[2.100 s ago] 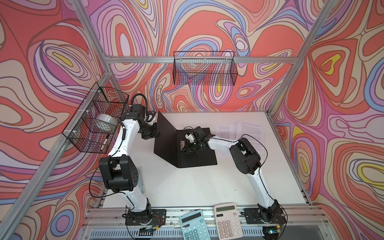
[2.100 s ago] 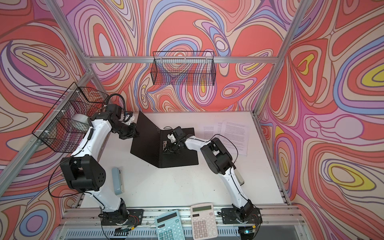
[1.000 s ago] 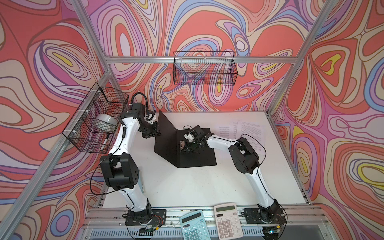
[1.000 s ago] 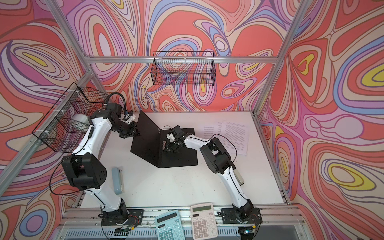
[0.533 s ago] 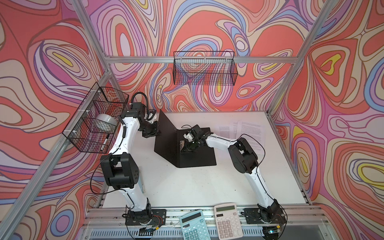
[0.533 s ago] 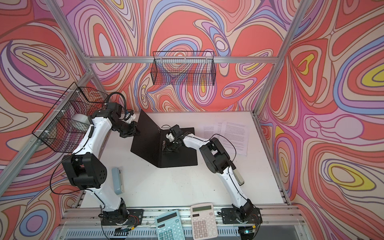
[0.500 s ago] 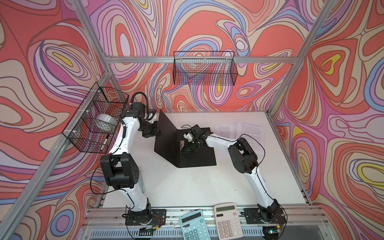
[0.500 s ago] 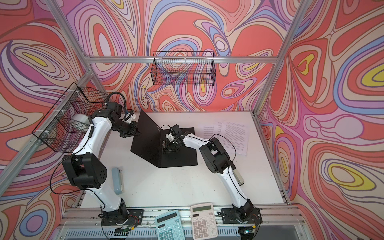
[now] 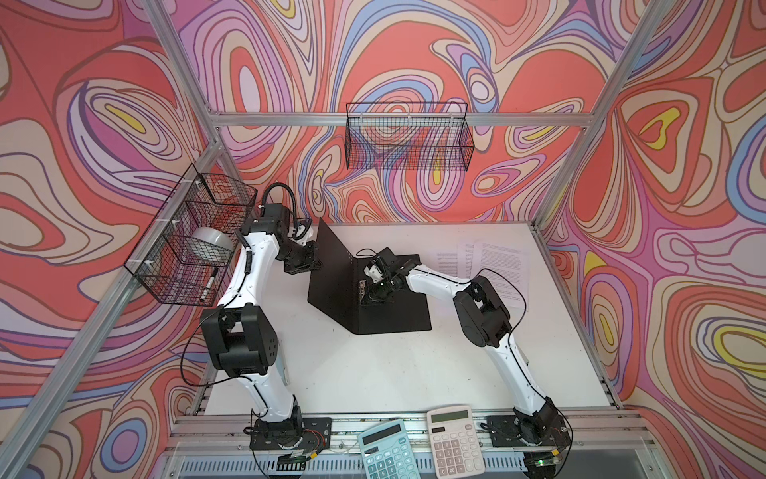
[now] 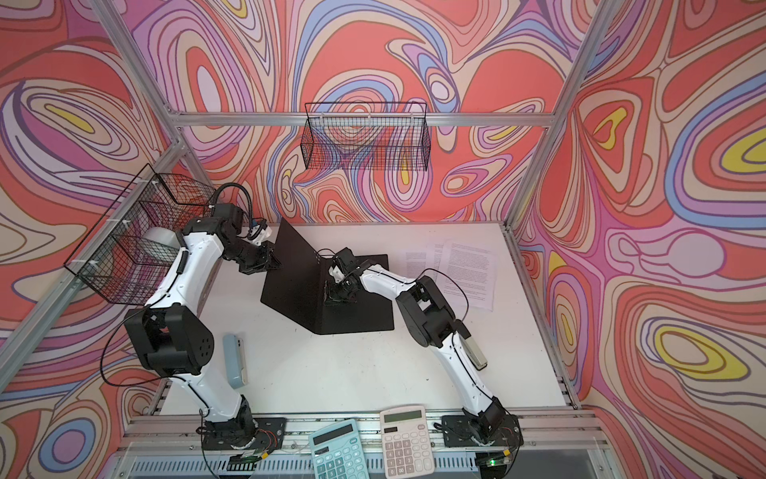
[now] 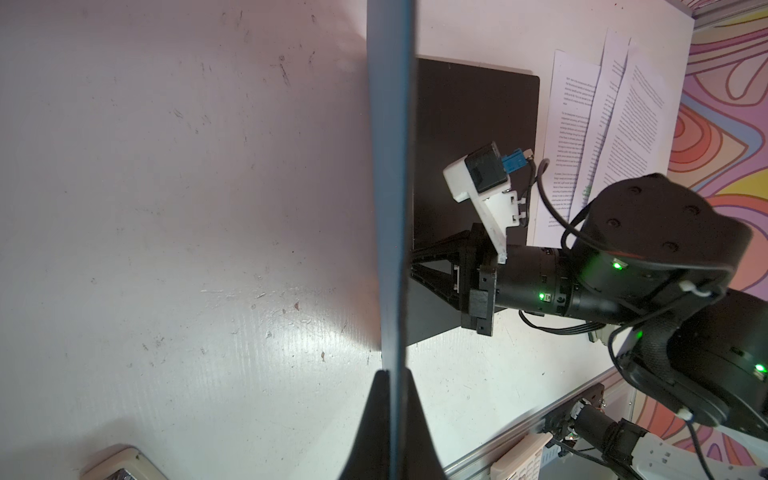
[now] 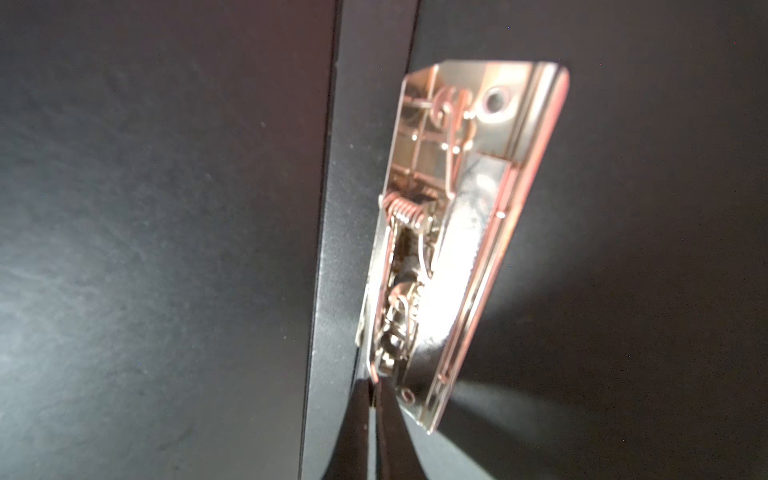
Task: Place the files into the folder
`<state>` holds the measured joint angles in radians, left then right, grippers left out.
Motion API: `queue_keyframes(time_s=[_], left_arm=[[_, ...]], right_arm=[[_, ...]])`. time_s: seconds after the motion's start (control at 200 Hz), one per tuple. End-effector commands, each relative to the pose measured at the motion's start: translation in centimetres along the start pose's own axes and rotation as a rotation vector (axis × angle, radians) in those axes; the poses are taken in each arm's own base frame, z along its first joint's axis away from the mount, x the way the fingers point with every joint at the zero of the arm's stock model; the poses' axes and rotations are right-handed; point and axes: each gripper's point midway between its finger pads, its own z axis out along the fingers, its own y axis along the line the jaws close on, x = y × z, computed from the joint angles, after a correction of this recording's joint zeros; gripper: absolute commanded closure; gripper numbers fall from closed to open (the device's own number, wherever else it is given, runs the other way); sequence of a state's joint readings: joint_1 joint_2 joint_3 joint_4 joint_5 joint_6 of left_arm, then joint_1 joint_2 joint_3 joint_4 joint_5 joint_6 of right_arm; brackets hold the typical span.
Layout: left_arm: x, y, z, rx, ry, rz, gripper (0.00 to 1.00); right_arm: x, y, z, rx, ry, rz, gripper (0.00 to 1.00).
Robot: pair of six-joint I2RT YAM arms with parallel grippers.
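The folder (image 9: 389,307) sits open just past the middle of the table (image 9: 373,373), toward 12 o'clock, black inside showing. 1 cover lies flat. The other cover stands raised on the 9 o'clock side. The left gripper (image 9: 316,259) is clamped on that raised cover's outer edge. In the left wrist view its 2 fingers (image 11: 374,415) pinch the thin board, whose outer face shows blue along the edge (image 11: 390,208). No logo or label faces any camera.

The right gripper (image 9: 371,292) reaches in from 3 o'clock to the spine. In the right wrist view it (image 12: 376,384) is squeezed closed at 1 end of the metal clip (image 12: 461,232), with the clip's wire tip caught between the fingertips. The clip's plate is tilted up off the black board.

The files (image 9: 497,261) lie flat at 2 o'clock on the table, a few overlapping white sheets, apart from the folder. Their print is dense, black and too small to read.

At 6 o'clock, on the front rail, rest a teal calculator (image 9: 385,452) and a pink calculator (image 9: 456,441), key legends unreadable.
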<state>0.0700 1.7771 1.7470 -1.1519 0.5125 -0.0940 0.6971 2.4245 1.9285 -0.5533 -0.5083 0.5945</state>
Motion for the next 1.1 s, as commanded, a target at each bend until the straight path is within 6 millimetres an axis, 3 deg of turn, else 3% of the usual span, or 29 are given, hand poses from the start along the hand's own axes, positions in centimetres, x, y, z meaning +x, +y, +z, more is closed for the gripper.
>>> queue_keyframes(time_s=[0.0, 0.521, 1.097], left_arm=[[-0.1, -1.3, -1.1, 0.039, -0.006, 0.032, 1.0], [0.1, -0.3, -1.3, -0.018, -0.003, 0.048, 1.0], [0.6, 0.2, -0.8, -0.028, 0.017, 0.053, 1.0]], right_arm=[[2.8, -7.2, 2.4, 0.24, 0.079, 0.057, 1.0], [1.7, -6.2, 0.3, 0.279, 0.033, 0.017, 1.0], [-0.7, -1.8, -2.5, 0.186, -0.049, -0.05, 1.0]])
